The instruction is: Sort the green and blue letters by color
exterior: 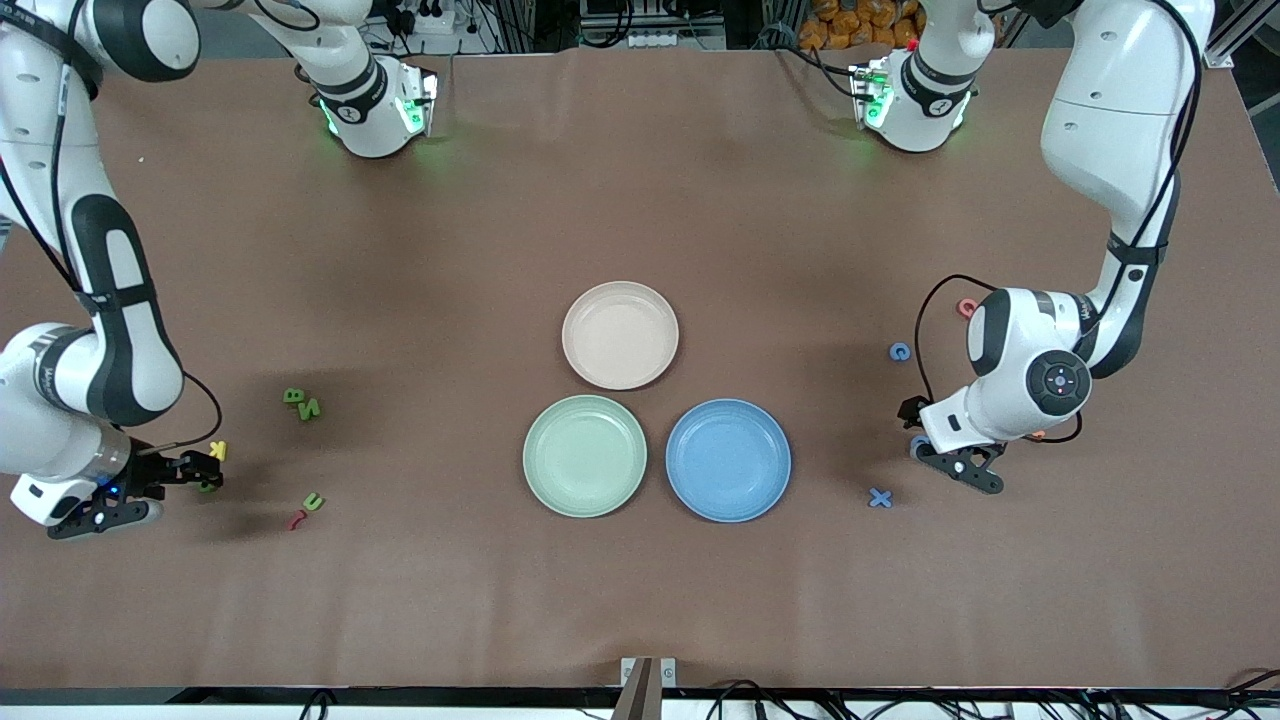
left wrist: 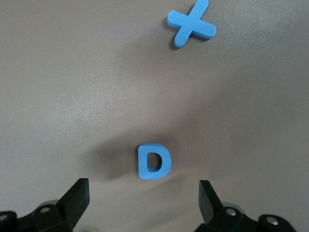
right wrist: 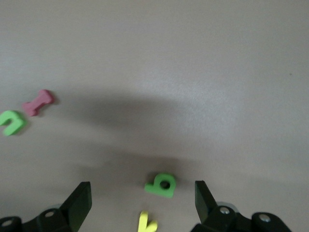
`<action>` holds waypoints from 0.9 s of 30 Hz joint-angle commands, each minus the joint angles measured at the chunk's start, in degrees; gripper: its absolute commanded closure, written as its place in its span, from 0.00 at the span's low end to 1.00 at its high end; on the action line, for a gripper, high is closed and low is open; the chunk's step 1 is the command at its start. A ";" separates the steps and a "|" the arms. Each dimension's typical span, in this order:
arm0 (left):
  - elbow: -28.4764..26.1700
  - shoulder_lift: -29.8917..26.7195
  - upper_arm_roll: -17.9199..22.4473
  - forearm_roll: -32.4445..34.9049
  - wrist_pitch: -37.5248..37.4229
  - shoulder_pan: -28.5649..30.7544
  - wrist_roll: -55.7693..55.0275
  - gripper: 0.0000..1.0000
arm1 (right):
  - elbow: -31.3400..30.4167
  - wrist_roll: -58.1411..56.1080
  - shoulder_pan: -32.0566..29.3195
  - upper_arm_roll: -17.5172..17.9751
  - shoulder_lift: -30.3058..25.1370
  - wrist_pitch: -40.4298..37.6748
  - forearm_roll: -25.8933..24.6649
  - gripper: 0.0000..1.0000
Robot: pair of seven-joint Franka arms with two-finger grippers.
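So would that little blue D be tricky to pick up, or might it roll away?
The blue D lies flat on the table, so it shouldn't roll. It looks like thick, soft foam, probably very light and slightly squashy. Being so small, it could skid if nudged off-centre.

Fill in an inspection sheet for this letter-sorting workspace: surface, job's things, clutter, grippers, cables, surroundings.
Surface: brown table, no spills seen.
Job's things: blue D, blue X and blue C toward the left arm's end; green B and N, green u and green b toward the right arm's end. Green plate, blue plate and beige plate hold nothing.
Clutter: yellow K, dark red piece, pink letter.
Grippers: left gripper open over the D; right gripper open over the b.
Cables: black cable loops off the left arm.
Surroundings: orange items and equipment with cables beyond the table's far edge.
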 commanded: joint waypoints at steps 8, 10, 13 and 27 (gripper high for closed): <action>1.44 1.70 -0.28 -3.70 0.14 0.32 2.05 0.00 | 5.87 -0.80 -0.79 0.78 5.17 0.23 -1.20 0.09; 1.44 1.88 -0.28 -3.88 0.05 0.24 1.79 0.00 | 5.60 -0.88 -0.79 0.78 4.99 -0.04 -1.46 0.09; 1.44 1.97 -0.28 -4.06 0.05 0.24 1.70 0.00 | 5.16 -1.94 -1.05 0.78 4.90 -0.04 -1.90 0.10; 1.53 1.88 -0.19 -7.04 0.05 -0.20 -4.18 1.00 | 2.18 -3.35 -1.76 0.78 4.03 0.05 -1.81 0.15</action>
